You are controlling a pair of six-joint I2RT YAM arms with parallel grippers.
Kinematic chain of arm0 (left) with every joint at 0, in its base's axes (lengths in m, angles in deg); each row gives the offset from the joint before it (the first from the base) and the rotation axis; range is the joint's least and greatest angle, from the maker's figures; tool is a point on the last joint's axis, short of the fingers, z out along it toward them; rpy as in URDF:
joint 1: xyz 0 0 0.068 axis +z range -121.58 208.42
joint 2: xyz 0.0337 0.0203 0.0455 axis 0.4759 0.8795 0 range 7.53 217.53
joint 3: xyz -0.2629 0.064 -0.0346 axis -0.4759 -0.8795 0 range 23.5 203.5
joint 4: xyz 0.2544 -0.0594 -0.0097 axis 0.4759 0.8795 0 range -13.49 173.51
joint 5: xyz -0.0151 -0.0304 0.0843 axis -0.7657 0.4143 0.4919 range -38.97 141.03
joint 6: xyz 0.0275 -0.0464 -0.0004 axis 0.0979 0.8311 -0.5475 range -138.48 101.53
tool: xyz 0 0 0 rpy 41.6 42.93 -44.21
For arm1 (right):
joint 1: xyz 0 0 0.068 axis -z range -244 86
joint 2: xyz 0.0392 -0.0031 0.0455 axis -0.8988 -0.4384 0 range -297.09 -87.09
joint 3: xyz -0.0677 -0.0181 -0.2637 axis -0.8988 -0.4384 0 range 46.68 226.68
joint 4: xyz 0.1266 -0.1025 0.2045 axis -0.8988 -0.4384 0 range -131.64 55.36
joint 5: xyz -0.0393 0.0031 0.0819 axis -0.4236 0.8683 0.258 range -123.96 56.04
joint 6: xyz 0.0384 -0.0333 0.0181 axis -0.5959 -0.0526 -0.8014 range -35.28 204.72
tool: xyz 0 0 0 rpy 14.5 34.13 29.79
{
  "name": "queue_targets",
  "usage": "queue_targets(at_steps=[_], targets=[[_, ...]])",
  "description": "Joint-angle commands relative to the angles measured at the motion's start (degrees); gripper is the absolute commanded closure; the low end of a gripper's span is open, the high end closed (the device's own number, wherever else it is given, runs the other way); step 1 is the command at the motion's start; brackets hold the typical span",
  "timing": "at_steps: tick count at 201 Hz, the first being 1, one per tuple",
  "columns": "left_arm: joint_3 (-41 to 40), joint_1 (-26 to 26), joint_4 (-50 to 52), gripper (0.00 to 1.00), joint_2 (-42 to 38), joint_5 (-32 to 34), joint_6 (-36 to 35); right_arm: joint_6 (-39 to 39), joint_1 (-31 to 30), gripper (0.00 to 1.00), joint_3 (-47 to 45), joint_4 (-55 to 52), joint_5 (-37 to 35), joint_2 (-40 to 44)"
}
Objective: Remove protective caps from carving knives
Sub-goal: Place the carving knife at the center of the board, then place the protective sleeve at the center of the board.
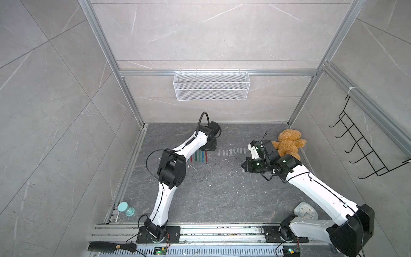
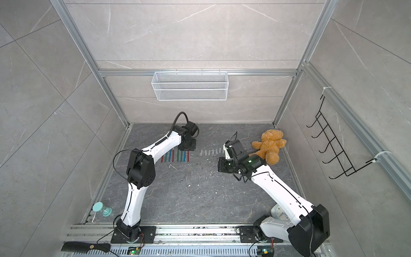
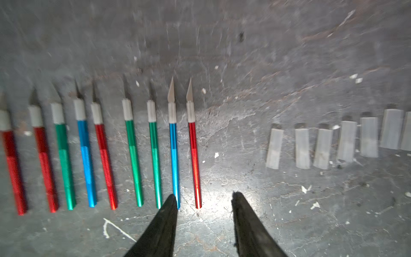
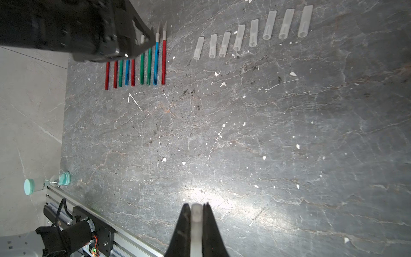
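Note:
Several carving knives (image 3: 194, 164) with red, green and blue handles lie side by side in a row (image 1: 199, 156) (image 4: 142, 66), blades bare. My left gripper (image 3: 205, 198) hovers just above the handle ends of the rightmost blue and red knives, open and holding nothing. Right of the knives, several translucent protective caps (image 3: 322, 146) lie in a row (image 4: 251, 33) (image 1: 231, 151). My right gripper (image 4: 196, 207) is off to the right, nearer the front than the cap row, shut on one more protective cap (image 4: 196, 214).
A brown teddy bear (image 1: 289, 143) sits at the back right, close to my right wrist. A teal-capped hourglass (image 1: 125, 209) and a small clock (image 1: 305, 211) stand near the front corners. A black comb (image 1: 111, 247) lies on the front rail. A wire basket (image 1: 211, 85) hangs on the back wall.

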Motion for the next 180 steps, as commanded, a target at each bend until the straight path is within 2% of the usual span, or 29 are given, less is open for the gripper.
queue_targets(at_steps=[1,43,85,129,159,180], targets=[[3.91,0.65,2.14,0.44,-8.93,0.75,-2.66,0.47,-0.34,1.0,1.41,0.27,-0.51,-1.19],[1.91,1.06,0.29,0.21,-18.86,0.48,-5.06,1.9,-0.39,1.0,4.23,-0.52,-1.81,-3.44],[-11.02,1.37,-4.69,0.0,-31.21,3.27,-5.7,2.39,-0.33,1.0,6.49,0.08,-1.56,-6.84],[-27.54,1.47,-8.1,0.0,-42.61,9.14,-7.17,2.83,-0.38,1.0,10.0,0.13,-0.42,-11.24],[-41.26,1.5,-11.91,0.0,-51.19,18.54,-7.81,3.12,-0.35,1.0,13.07,0.27,0.23,-14.83],[-49.44,1.55,-14.32,0.0,-56.84,22.03,-7.72,3.44,-0.37,1.0,15.77,-0.24,0.82,-18.03]])
